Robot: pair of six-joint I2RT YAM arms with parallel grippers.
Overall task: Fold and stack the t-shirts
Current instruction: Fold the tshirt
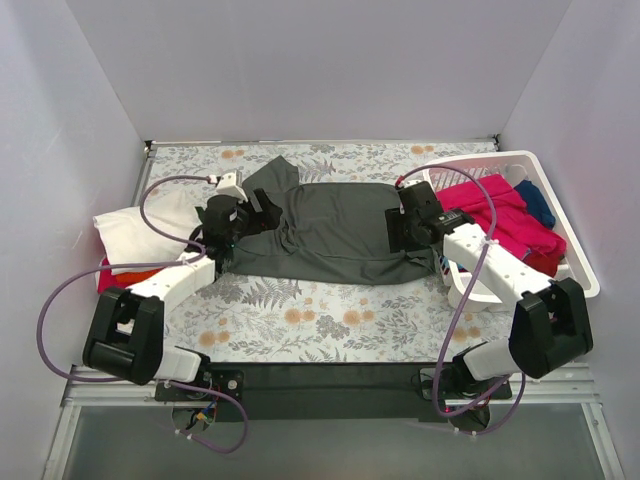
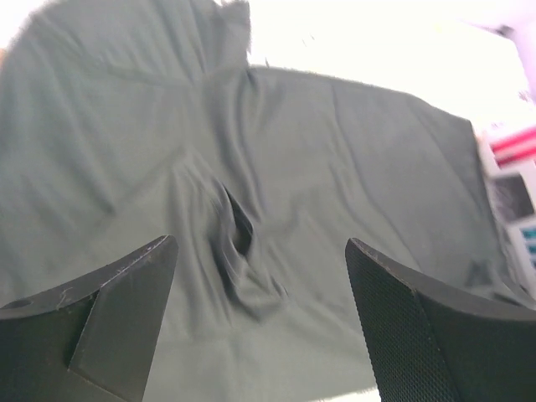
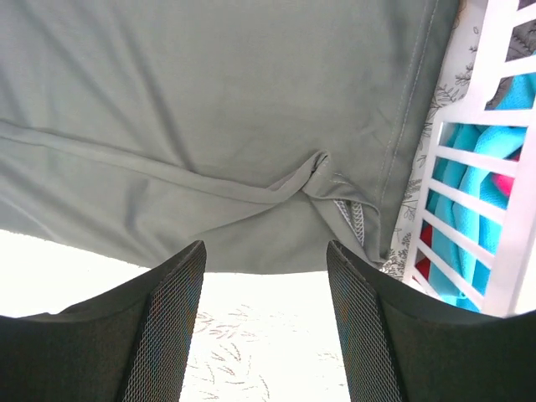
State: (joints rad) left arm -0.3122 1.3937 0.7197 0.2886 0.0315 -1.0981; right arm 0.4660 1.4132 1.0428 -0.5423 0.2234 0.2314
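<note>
A dark grey t-shirt (image 1: 335,232) lies spread across the middle of the table, partly folded, with a sleeve sticking up at its back left. My left gripper (image 1: 232,228) hovers over its left end, jaws open and empty; below them in the left wrist view the grey cloth (image 2: 251,167) has a pinched crease. My right gripper (image 1: 408,232) stands open over the shirt's right end, where a bunched hem (image 3: 322,188) lies just beyond the fingertips. A white t-shirt (image 1: 140,228) lies folded at the left on an orange-red one (image 1: 120,276). Pink (image 1: 495,222), navy (image 1: 538,202) and teal (image 3: 469,193) shirts fill the basket.
The white slatted basket (image 1: 578,262) stands at the right edge, close to my right arm. The table has a floral cover (image 1: 300,320). White walls enclose the back and both sides.
</note>
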